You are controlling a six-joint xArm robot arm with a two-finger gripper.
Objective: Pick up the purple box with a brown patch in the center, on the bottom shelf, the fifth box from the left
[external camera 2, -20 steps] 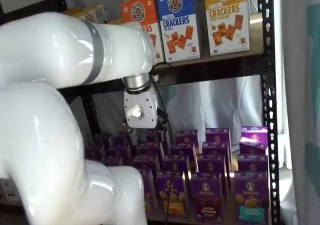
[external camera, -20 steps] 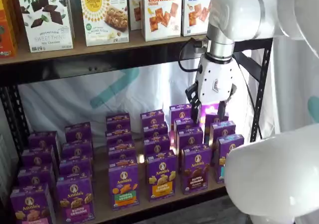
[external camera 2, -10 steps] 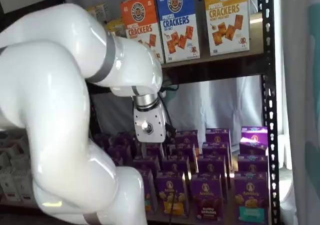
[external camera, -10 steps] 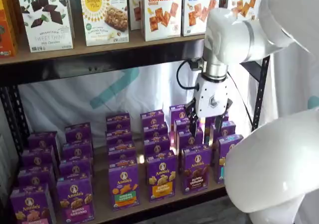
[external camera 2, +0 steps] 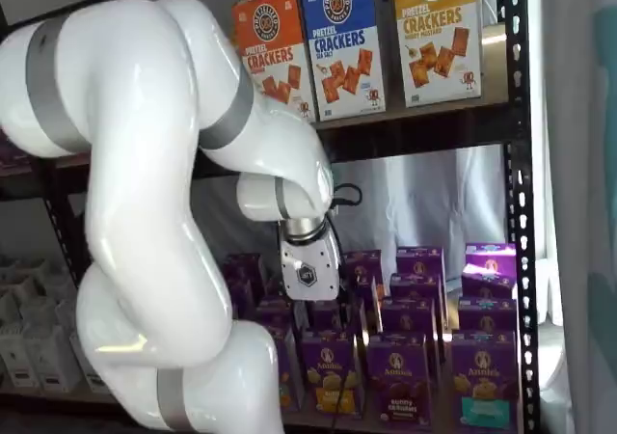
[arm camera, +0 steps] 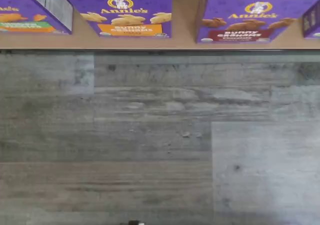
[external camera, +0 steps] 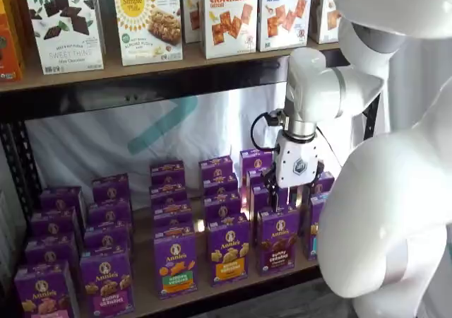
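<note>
The purple box (external camera: 277,240) stands upright in the front row of the bottom shelf (external camera: 145,298), with brown bunny snacks at its centre. It also shows in a shelf view (external camera 2: 397,376) and in the wrist view (arm camera: 245,21) at the board's front edge (arm camera: 185,41). My gripper (external camera: 291,199) hangs in front of this box, out over the floor. Its black fingers stand apart and hold nothing. In a shelf view only its white body (external camera 2: 308,270) shows well.
A purple box with an orange band (external camera: 228,251) stands close on the left of the target. One with a teal band (external camera 2: 485,384) stands on its right. More purple boxes stand in rows behind. The upper board carries cracker boxes (external camera: 229,14). The wrist view shows grey plank floor (arm camera: 160,135).
The gripper has come down in front of the purple boxes. Its fingers have stayed apart and empty.
</note>
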